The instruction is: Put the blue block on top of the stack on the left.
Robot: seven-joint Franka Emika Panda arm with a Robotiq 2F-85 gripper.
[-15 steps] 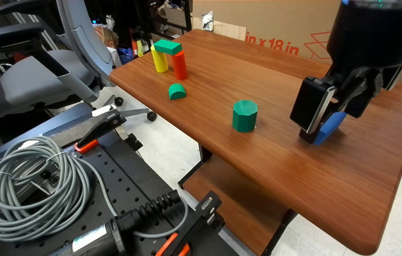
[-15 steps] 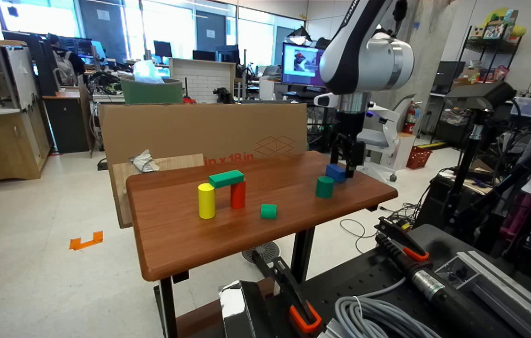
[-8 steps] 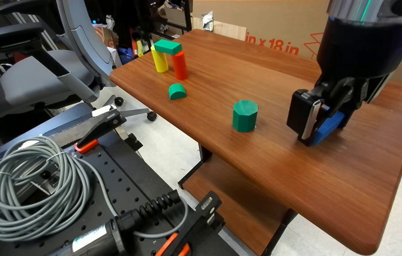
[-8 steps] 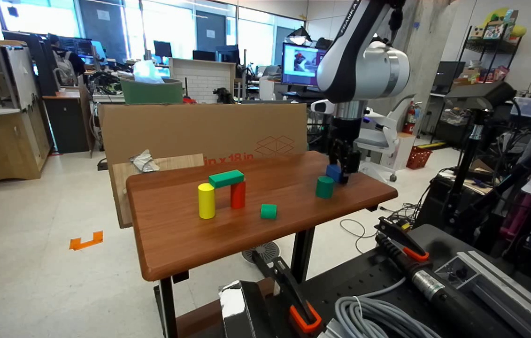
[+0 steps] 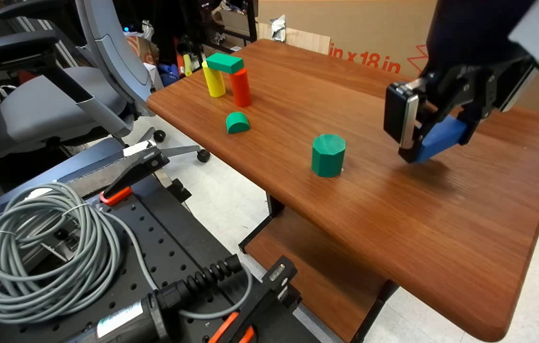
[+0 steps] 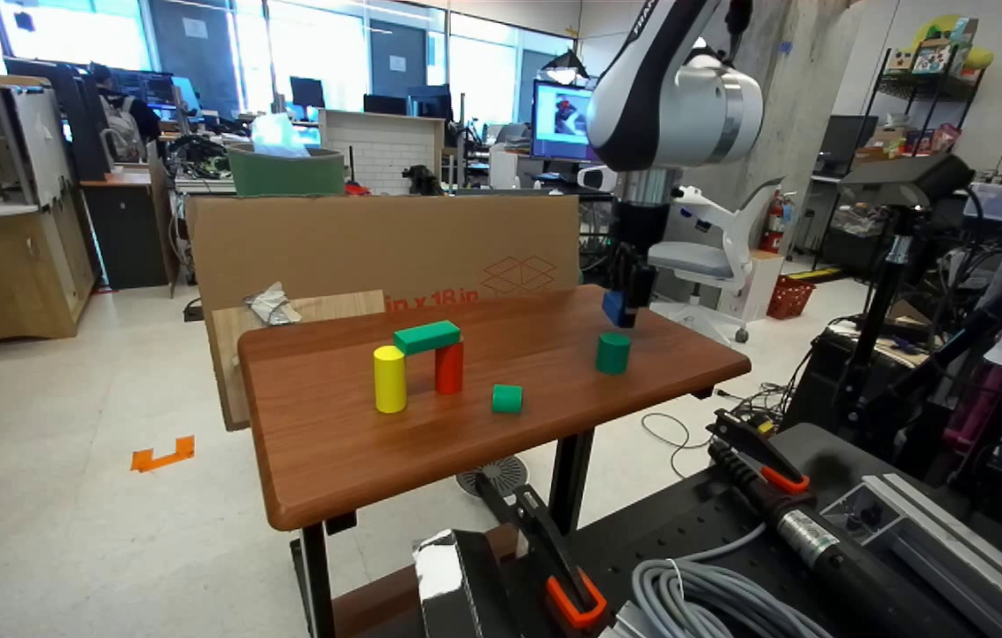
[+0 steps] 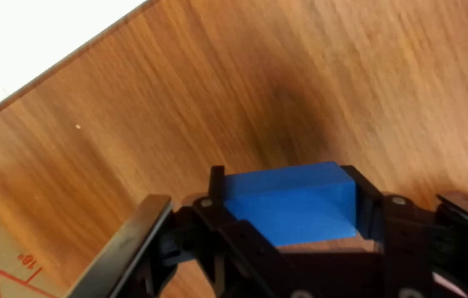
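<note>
The blue block (image 5: 442, 136) hangs slightly tilted above the right part of the table in an exterior view, its shadow on the wood below. My gripper (image 7: 288, 184) is shut on it, with one black finger against each end; in the wrist view the block (image 7: 296, 213) fills the gap between them. The stack on the left is a yellow cylinder (image 6: 390, 381) and a red cylinder (image 6: 449, 369), both upright, bridged by a flat green slab (image 6: 427, 337). Both exterior views show it well away from the gripper.
A green octagonal block (image 5: 328, 156) stands on the table (image 5: 374, 219) between the gripper and the stack. Closer to the stack lies a small green rounded piece (image 5: 238, 123). Behind the table rises a large cardboard sheet (image 6: 359, 244). A grey chair (image 5: 74, 90) sits beyond the table's end.
The jaws have closed on the blue block and raised it off the table, shifting it slightly toward the cardboard side. The stack and the green pieces have stayed put.
</note>
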